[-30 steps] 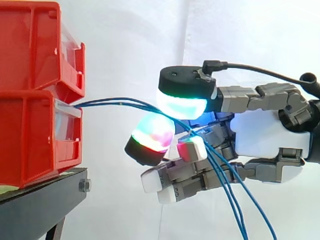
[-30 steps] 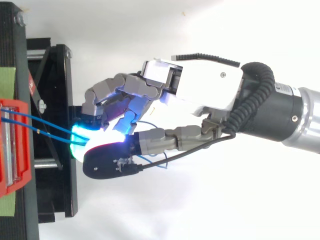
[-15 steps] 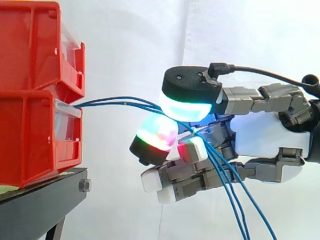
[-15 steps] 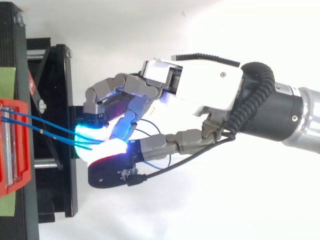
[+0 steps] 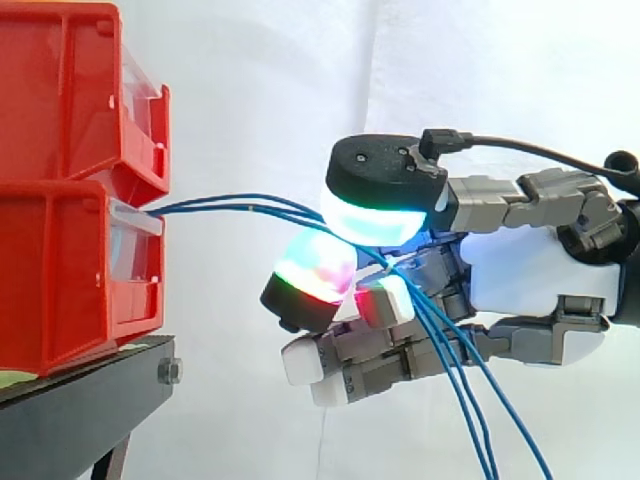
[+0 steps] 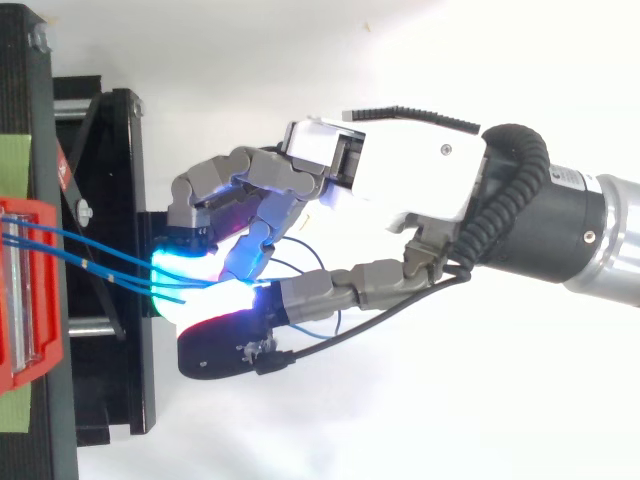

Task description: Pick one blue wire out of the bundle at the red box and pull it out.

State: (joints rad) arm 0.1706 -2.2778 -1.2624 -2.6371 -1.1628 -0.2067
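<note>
Over the last second the upper glowing pad [image 5: 372, 215] has edged away from the red box [image 5: 70, 280], and the lower pad [image 5: 312, 275] has shifted slightly with it. The hand [image 5: 525, 270] is curled, those two pads pinching the blue wires [image 5: 225, 204], which run from the box's front to the hand and hang below it. The grip looks settled, so pulling seems next. Whether one wire alone is caught, I cannot tell.

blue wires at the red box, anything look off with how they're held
Yes: several blue wires leave the lower red box and run together between the glowing pads of the hand, not one alone. The pinch seems to have caught more than one wire. Nothing looks damaged.
</note>
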